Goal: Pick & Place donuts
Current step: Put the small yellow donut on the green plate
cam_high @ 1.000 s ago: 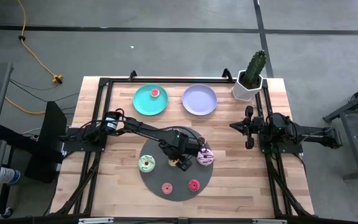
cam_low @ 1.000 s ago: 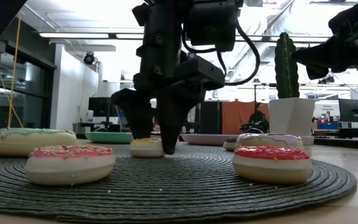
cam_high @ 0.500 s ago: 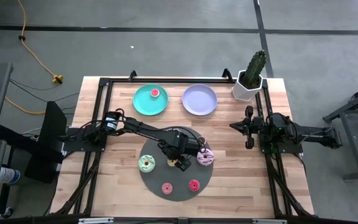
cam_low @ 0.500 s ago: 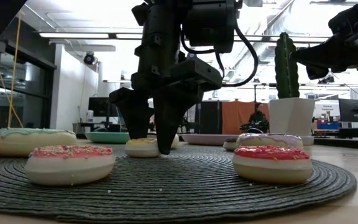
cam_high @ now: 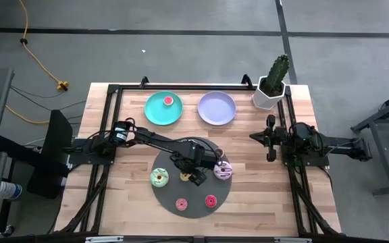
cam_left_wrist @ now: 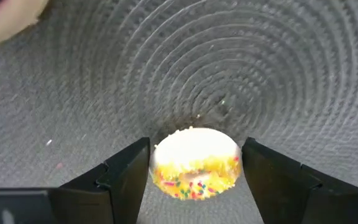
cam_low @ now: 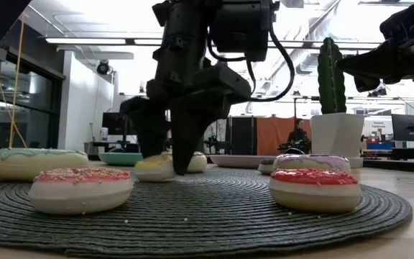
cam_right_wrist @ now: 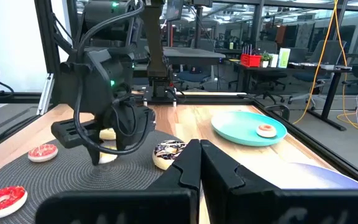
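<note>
Woven grey mat [cam_low: 214,216], round and ribbed in concentric coils, lying flat on pale wood planks [cam_high: 120,189]. Nearest on the mat in the low view: two squat glossy rings, pink donut [cam_low: 81,190] with sprinkles toward one side, red donut [cam_low: 315,188] toward the other, well apart, with bare ribbed weave between. Farther back, green-iced donut [cam_low: 29,162] near the mat's rim; striped donut [cam_low: 315,162] just behind the red one.

Mid-mat: left gripper [cam_left_wrist: 194,171] lowered, dark blocky fingers [cam_left_wrist: 126,177] partly spread, straddling yellow donut [cam_left_wrist: 195,163]. Small thick ring, cream sides, yellow top with coloured sprinkles. Seems pinched between the fingers with no gap showing on either side; resting on the mat or just off it, cannot tell. From above, seated near the mat's centre between green-iced and striped rings, free weave toward the pink and red pair [cam_high: 194,202].

Beyond the mat, bare planks up to smooth teal plate [cam_high: 163,108], carrying one small red-pink ring [cam_high: 169,100], and lilac plate [cam_high: 217,108] beside it. Ribbed cactus [cam_high: 276,74] in a white faceted pot at the far corner.

Right gripper [cam_right_wrist: 201,163] off to the table's right side, away from the mat, fingers pressed together, holding nothing.
</note>
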